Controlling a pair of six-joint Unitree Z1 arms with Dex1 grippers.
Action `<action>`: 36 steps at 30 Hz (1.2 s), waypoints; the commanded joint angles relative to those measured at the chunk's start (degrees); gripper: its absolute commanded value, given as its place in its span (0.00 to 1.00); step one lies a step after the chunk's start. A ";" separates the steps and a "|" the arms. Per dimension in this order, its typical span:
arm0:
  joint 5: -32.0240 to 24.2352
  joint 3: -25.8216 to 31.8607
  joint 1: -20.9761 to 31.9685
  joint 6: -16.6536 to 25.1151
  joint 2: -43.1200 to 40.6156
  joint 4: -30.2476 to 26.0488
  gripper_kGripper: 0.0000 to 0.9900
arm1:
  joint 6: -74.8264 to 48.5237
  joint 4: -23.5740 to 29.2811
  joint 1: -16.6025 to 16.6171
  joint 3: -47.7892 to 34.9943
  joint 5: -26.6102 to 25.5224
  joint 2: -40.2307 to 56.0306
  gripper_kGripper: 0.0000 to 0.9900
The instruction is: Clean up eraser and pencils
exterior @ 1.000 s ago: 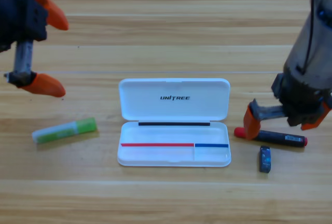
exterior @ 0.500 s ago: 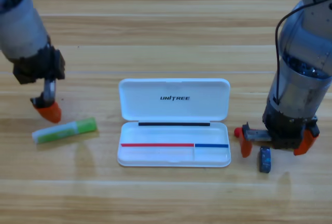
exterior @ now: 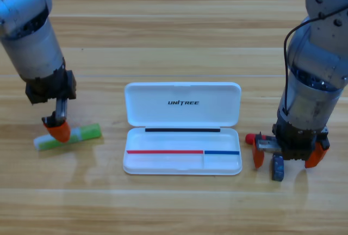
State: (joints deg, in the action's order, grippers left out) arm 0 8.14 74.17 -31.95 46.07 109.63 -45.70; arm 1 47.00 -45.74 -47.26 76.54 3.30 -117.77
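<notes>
- The right claw (exterior: 284, 158) hung low over the red-and-black pen (exterior: 250, 138), jaws spread — one orange tip showed at the pen's left part, the other off past its right end. Nothing was gripped yet.
- Only the pen's red cap end showed, poking out left of the claw; the barrel was hidden beneath the arm. It looked stiff, light and round, so likely to roll or slip; the mid-barrel seemed the best place to pinch.
- The eraser (exterior: 278, 167) lay just below the pen, between the spread jaws. Small, light and probably a little grippy, it would take a pinch across its short sides.
- The left claw (exterior: 58, 128) pointed down onto the green-and-white bar (exterior: 87, 134), touching or nearly so; I cannot tell its jaw state.
- The bar lay flat on the surface (exterior: 174, 39), well left of the open white case (exterior: 182, 110). Round and rigid, it looked best squeezed across its width, near the middle.
</notes>
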 commanded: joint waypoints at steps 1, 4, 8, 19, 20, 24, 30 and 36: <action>-0.15 -2.37 1.19 -0.54 2.43 1.49 0.98 | 0.72 0.74 2.00 -1.75 -0.22 -3.70 0.86; -0.15 -2.81 1.19 -0.54 2.43 2.01 0.98 | 0.63 0.74 2.35 -2.45 -1.36 -3.96 0.83; -0.32 -3.51 1.19 -0.54 2.60 2.89 0.97 | 0.54 0.74 2.53 -3.15 -3.38 -4.23 0.73; -0.32 -3.42 1.19 -0.98 2.69 3.24 0.95 | -0.16 0.74 2.61 -2.80 -4.44 -5.46 0.02; -0.32 -3.42 1.19 -1.07 2.69 3.33 0.95 | -0.42 0.74 2.61 -2.72 -4.44 -5.37 0.00; -0.32 -3.69 1.19 -1.34 2.60 4.12 0.94 | -3.32 -0.14 2.61 -2.10 -4.61 -3.70 0.00; -0.32 -4.04 1.19 -1.51 2.87 4.91 0.93 | -27.58 -9.72 -0.99 2.29 -3.21 6.67 0.00; -0.58 -5.53 1.27 -1.60 3.92 7.20 0.90 | -59.13 -17.89 -3.19 6.25 -5.41 11.86 0.00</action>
State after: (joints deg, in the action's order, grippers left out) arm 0 8.06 70.79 -31.92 45.09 110.15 -40.35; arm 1 4.08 -57.79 -47.35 80.53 0.32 -109.78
